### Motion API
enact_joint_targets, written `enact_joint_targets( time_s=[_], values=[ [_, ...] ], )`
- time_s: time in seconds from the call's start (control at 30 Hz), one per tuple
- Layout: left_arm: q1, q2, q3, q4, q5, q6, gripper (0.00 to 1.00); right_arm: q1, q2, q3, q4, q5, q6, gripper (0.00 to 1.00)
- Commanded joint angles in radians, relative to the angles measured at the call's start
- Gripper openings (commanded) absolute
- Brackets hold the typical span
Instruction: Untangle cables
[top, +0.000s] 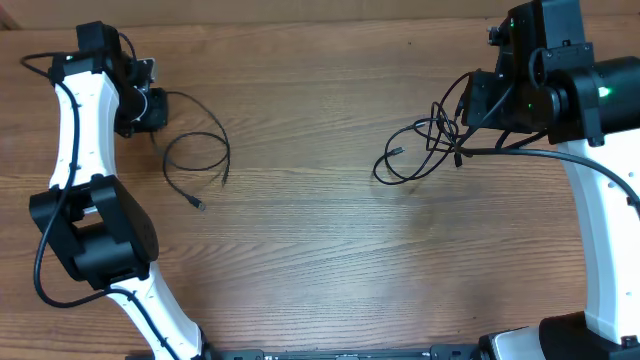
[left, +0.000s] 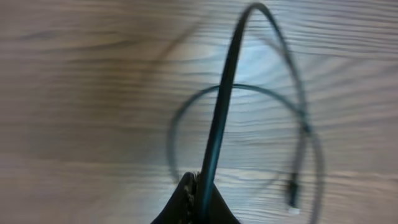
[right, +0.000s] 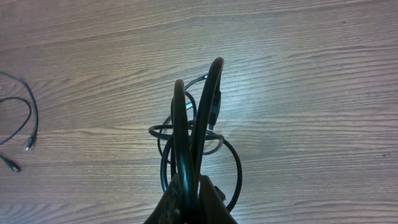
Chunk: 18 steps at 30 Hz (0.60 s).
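Left fingers pinch one cable; right fingers clamp the tangled bundle.

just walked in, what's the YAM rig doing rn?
Cable untangling, partway. The left gripper is shut on a single cable, which loops down onto the table, its plug end lying on the wood. The right gripper is shut on the tangle, several strands still knotted and draped on the table. The two lots sit well apart.
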Motion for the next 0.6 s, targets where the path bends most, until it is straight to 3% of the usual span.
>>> enact_joint_targets(
  time_s=[0.0,0.3,0.57],
  values=[
    [0.040,-0.055,0.031,0.002,-0.154,-0.073,0.04,-0.008,-0.011,0.004,0.007,0.008,-0.005,0.04],
    [0.252,-0.253,0.163,0.004,-0.163,-0.197,0.04,-0.008,-0.011,0.004,0.014,0.007,-0.005,0.04],
    [0.456,-0.447,0.223,0.081,0.003,-0.207,0.04,-0.008,-0.011,0.004,0.014,0.007,-0.004,0.04]
  ],
)
